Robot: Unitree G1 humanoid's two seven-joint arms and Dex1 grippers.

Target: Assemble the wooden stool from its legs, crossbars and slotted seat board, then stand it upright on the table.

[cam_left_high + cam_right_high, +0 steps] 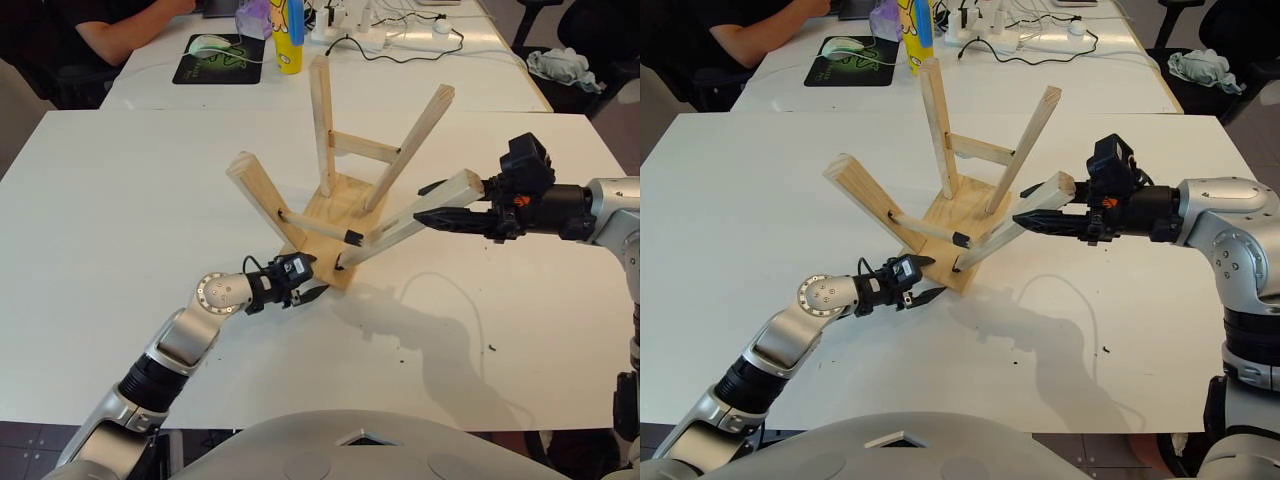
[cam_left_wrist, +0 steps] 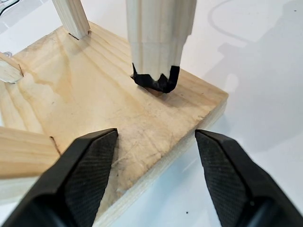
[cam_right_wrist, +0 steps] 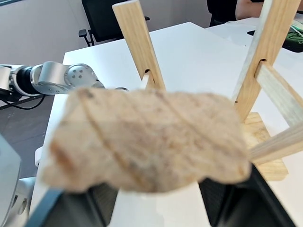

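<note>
Four legs [image 1: 322, 115] are sticking up from the seat board [image 1: 322, 240], so the stool is sitting upside down. Board is lying flat on the white counter [image 1: 120, 250], about mid-counter, slightly toward the far edge. One crossbar [image 1: 366, 148] is bridging the two legs nearer the far edge. Second crossbar [image 1: 312, 226] is running between the two legs nearer the front edge, with black tape [image 1: 352, 237] showing at its joint with the tilted leg [image 1: 400, 228]. That leg is leaning out toward the counter's right edge, and its taped base is touching the board's top face. Right gripper [image 1: 428, 202] is hovering over the right half of the counter, with its fingers [image 1: 445, 217] clamping the tilted leg's free upper end. Left gripper [image 1: 312, 293] is sitting low at the board's front corner. Its fingers [image 2: 90, 175] are spreading wide and gripping nothing, one over the board's face, the other out past its edge. Yellow cup [image 1: 289, 45] and mouse pad [image 1: 215, 60] are sitting on another counter beyond the far edge.
</note>
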